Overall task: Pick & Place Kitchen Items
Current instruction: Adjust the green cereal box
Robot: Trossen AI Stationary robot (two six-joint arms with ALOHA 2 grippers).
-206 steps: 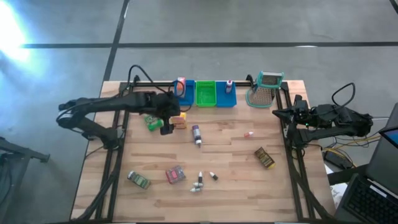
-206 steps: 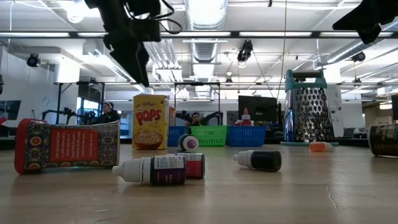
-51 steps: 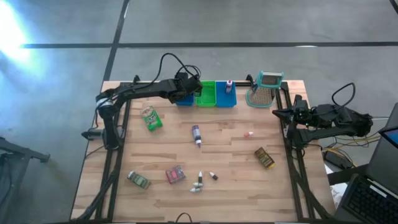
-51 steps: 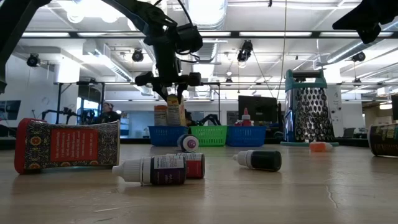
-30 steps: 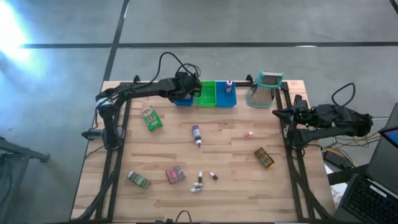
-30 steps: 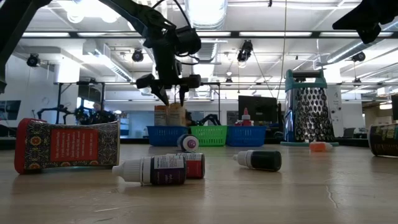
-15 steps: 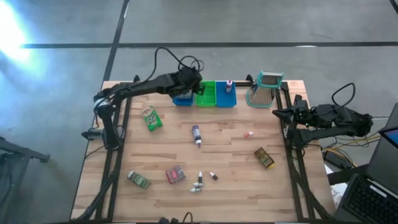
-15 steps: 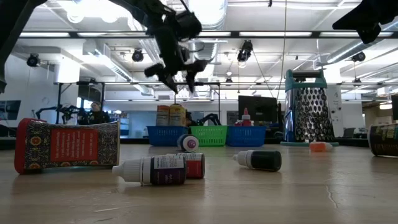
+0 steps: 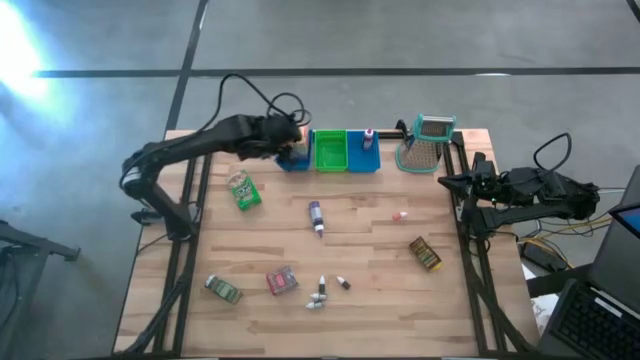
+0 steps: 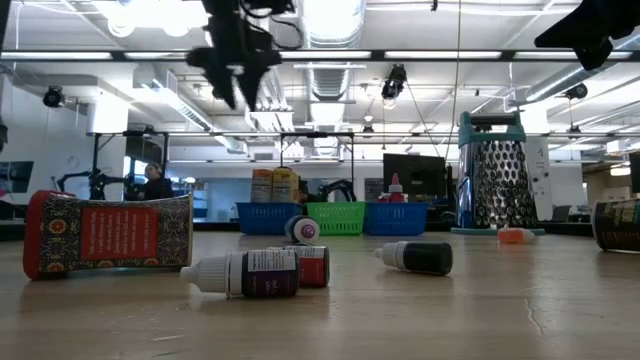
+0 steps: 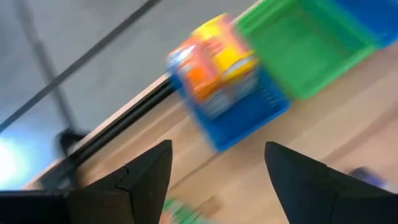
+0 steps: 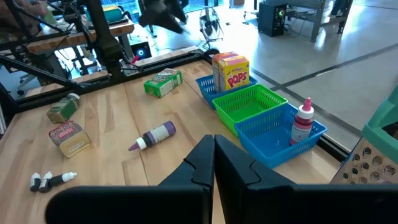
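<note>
**Inspector:** High view first. The left tool [image 9: 290, 135] hangs above the far side of the bench [image 9: 370, 255], at the left blue bin [image 9: 294, 158]; its jaws cannot be read from here. The right tool [image 9: 447, 181] waits at the right edge. Loose on the bench: green packet [image 9: 241, 190], purple bottle [image 9: 316, 216], brown packet [image 9: 425, 253], pink-red packet [image 9: 282, 281], a second green packet [image 9: 223, 290], small bottles [image 9: 326, 290].

**Clerk:** And progress?

**Inspector:** In my judgement early. Two boxes stand in the left blue bin, one bottle [image 9: 368, 138] in the right blue bin [image 9: 367, 156], the green bin [image 9: 331, 150] looks empty. Most items are yet to be placed.

**Clerk:** Low view?

**Inspector:** It shows height, which the overhead cannot: the left tool [image 10: 236, 92] is well above the bench, fingers spread, nothing between them. The boxes [image 10: 273, 186] rise above the bin rim. The grater [image 10: 497, 185] stands upright to the right.

**Clerk:** Left wrist?

**Inspector:** Blurred. Both fingers [image 11: 146, 174] stand apart and empty; the yellow-red box [image 11: 214, 62] sits in the blue bin beyond them.

**Clerk:** Right wrist?

**Inspector:** The right tool [image 12: 214, 158] is pressed together, holding nothing. Only this view reads the box label, "POPS" [image 12: 231, 72], and shows the green bin's bare floor.
</note>
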